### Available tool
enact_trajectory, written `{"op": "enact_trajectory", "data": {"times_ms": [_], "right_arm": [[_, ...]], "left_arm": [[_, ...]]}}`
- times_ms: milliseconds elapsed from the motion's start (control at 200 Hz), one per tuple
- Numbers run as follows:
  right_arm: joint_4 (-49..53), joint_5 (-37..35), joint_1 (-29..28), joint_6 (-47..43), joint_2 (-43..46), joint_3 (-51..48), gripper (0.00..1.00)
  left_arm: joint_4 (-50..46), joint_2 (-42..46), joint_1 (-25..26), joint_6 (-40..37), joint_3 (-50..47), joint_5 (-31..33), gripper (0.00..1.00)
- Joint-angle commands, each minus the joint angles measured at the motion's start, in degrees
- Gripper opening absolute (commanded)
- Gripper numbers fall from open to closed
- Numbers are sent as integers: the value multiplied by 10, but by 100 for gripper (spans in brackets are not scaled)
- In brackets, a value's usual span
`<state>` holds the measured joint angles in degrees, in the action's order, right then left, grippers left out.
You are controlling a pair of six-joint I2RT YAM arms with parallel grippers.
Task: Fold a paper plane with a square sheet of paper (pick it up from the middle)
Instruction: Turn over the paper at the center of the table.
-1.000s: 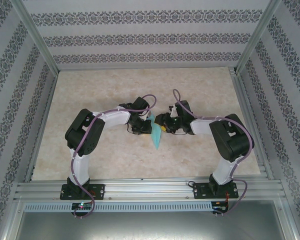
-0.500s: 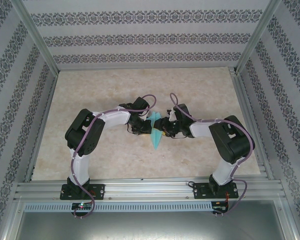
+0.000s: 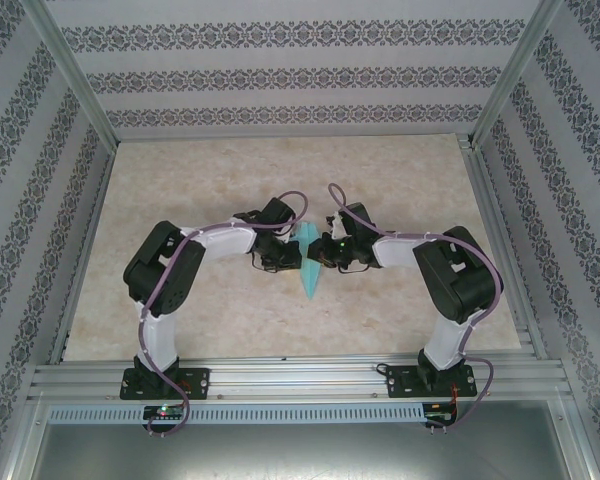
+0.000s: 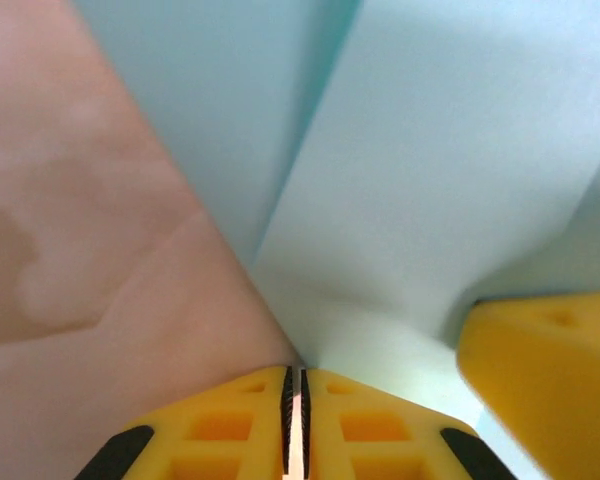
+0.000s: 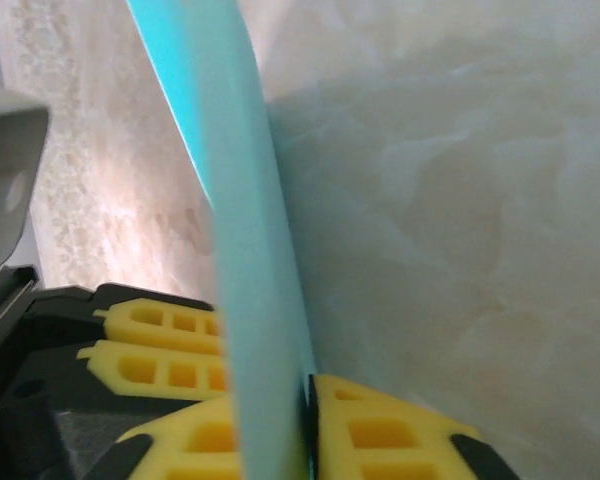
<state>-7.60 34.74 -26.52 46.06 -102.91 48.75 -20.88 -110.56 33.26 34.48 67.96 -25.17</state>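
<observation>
Both arms were bent inward, elbows out, wrists meeting mid-table (image 3: 180, 180). The left gripper (image 3: 291, 256) was pinched tight on the paper plane (image 3: 310, 272), which stood on edge btwn the two, tip toward the bases. The right gripper (image 3: 322, 254) clamped the other side, with the sheet sandwiched btwn its yellow fingers (image 5: 380, 430). A sec earlier it sat just off the paper w/ jaws apart; it had since moved in & closed. The left arm hardly shifted. Paper was thin, matte teal, creased, tapering to a point; the table was pale & marbled.
</observation>
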Motion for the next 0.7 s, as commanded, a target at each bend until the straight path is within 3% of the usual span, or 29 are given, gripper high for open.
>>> {"op": "enact_trajectory", "data": {"times_ms": [0,200,360,470,699], "right_arm": [[64,-16,-9,-43,16,35,12],[275,-148,-14,-143,97,105,10],[498,-413,-48,-210,125,202,11],[606,-557,-79,-201,102,267,11],[713,-668,-159,-181,-32,380,11]], "left_arm": [[45,70,-3,48,-53,26,16],[28,185,-4,70,-97,136,18],[-12,276,-20,102,-137,251,18],[-35,332,-47,152,-173,300,19],[-55,463,-67,213,-252,399,25]]}}
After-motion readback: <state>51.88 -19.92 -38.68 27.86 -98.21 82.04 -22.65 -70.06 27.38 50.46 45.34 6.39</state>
